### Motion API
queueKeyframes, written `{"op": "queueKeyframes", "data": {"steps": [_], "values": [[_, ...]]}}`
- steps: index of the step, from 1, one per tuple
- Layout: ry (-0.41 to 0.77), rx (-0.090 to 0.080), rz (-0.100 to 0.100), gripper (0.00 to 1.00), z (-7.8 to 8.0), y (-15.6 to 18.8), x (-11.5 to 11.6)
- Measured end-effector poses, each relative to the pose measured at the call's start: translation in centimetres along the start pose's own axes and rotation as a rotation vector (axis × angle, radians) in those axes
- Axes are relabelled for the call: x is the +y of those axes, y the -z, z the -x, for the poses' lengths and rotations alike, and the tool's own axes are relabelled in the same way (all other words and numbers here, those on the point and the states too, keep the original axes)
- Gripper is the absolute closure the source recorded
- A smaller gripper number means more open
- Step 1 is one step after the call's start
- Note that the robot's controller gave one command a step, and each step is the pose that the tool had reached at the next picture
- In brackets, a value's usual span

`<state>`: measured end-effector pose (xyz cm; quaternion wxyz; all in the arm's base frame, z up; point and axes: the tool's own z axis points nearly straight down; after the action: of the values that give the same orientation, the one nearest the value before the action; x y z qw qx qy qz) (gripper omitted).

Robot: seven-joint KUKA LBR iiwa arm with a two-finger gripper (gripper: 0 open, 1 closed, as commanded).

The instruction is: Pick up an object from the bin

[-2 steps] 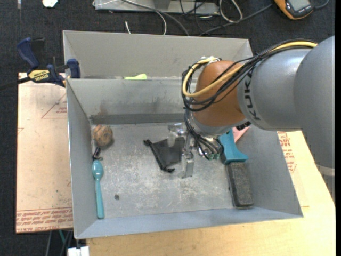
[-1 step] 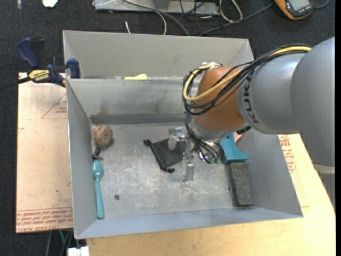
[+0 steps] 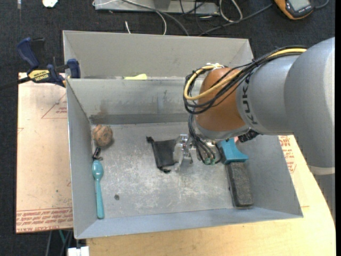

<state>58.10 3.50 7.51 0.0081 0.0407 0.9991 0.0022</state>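
Note:
My gripper [image 3: 184, 149] is low in the middle of the bin, under the orange wrist cover. Just to its left lies a black flat piece [image 3: 162, 153] with a thin tail towards the back left; its right edge is at the gripper, and I cannot tell if they touch. To the gripper's right lies a dark grey oblong block [image 3: 241, 185] with a blue part [image 3: 233, 150] at its far end, partly hidden by the arm.
A brown roundish lump [image 3: 102, 135] sits by the left wall, with a teal spoon [image 3: 98, 190] lying lengthwise below it. A yellow thing [image 3: 135, 77] peeks over the divider in the back compartment. The arm covers the bin's right rear.

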Motion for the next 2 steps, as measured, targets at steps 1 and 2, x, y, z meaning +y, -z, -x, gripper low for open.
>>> {"op": "queueKeyframes", "data": {"steps": [1, 2], "values": [[0.001, 0.0, 0.0, 1.0, 0.0, 0.0, 0.0], [0.007, 0.006, -0.001, 1.0, -0.1, 4.9, -0.2]]}}
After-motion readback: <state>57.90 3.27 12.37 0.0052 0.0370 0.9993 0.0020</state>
